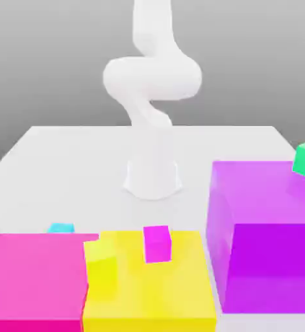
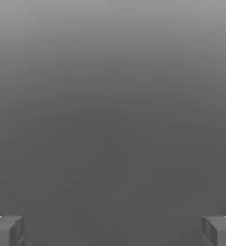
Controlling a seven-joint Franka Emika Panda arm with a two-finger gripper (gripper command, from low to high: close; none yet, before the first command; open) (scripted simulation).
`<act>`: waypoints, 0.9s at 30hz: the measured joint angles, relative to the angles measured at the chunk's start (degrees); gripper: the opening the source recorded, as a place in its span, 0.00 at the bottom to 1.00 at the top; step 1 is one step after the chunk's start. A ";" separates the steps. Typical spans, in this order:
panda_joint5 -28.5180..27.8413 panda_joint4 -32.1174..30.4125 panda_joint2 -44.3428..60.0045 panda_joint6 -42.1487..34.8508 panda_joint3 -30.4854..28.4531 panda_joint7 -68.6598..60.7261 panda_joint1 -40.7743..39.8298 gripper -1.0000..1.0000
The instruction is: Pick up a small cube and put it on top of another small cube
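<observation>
Currently, we see 1 tiny cyan cube (image 1: 61, 227) behind the pink block (image 1: 41, 279), partly hidden.
Our gripper (image 2: 113, 231) stands wide open, empty; we cannot tell its direction from that block.

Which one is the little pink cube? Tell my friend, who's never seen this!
Find the big yellow block near the exterior view's bottom. Two little cubes sit on it. The pink cube is the one that isn't yellow like the block.
</observation>
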 joint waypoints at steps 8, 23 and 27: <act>-1.60 -12.42 15.03 11.36 -10.76 -9.69 -3.38 0.50; 9.16 -29.19 46.63 34.29 -19.19 -34.51 -13.82 0.50; 18.78 -27.88 52.40 38.54 -9.89 -41.62 -20.69 0.50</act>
